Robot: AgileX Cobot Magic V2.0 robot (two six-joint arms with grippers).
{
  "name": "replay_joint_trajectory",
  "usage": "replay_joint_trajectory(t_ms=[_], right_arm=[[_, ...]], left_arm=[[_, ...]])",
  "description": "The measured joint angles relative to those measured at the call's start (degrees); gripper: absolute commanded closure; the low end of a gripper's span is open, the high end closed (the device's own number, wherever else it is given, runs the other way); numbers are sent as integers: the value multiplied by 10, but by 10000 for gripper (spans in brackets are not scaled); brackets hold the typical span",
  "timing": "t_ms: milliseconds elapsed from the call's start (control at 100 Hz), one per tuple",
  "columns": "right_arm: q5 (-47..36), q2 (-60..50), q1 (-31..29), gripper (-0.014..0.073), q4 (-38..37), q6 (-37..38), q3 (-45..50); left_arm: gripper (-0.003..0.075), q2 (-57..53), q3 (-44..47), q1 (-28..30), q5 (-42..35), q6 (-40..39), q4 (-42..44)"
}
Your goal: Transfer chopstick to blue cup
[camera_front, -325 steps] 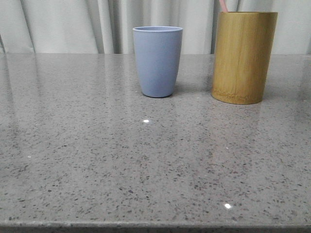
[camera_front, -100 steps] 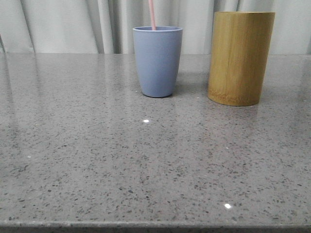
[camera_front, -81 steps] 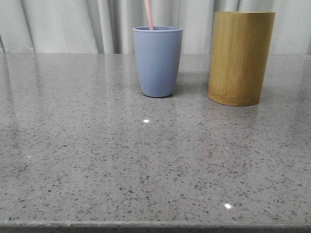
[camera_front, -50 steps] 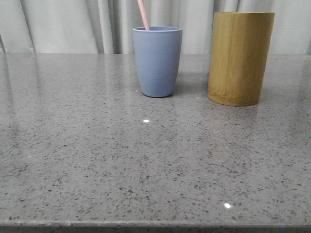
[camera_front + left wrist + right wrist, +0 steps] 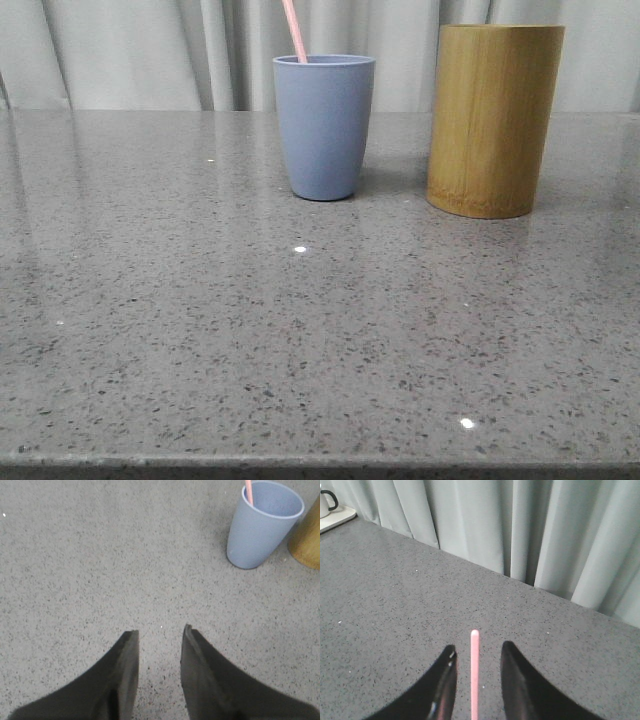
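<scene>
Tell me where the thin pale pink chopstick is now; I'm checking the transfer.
The thin pale pink chopstick stands in the matte grey-blue tumbler at the table's far middle in the front view, leaning left, left of the bamboo cylinder.

Table (image 5: pixel 300 330): polished grey speckled stone, glossy enough to carry small bright highlights and faint reflections. Blue cup (image 5: pixel 324 125): smooth, matt, plastic-looking wall with a thin rim; the bamboo holder (image 5: pixel 495 120) beside it shows yellow-brown wood grain with a soft satin sheen. Chopstick (image 5: pixel 294 30): smooth pale pink, matt; curtain (image 5: pixel 130 50): pale pleated cloth; gripper fingers (image 5: pixel 125 675): dark, matt.
</scene>
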Motion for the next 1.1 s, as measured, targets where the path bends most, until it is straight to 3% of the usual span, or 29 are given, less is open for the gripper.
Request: replay_joint_trajectory(t_ms=[640,890,1100], right_arm=[[-72,-278,-78,354,-8,12,331],[-93,-412,-87,517,-8,13,454],[-101,-510,-87,664,-8,13,530]], left_arm=[[512,-21,0,0,-5,0,2],[535,-21,0,0,-6,0,2],[712,-23,11,0,-16,0,2]])
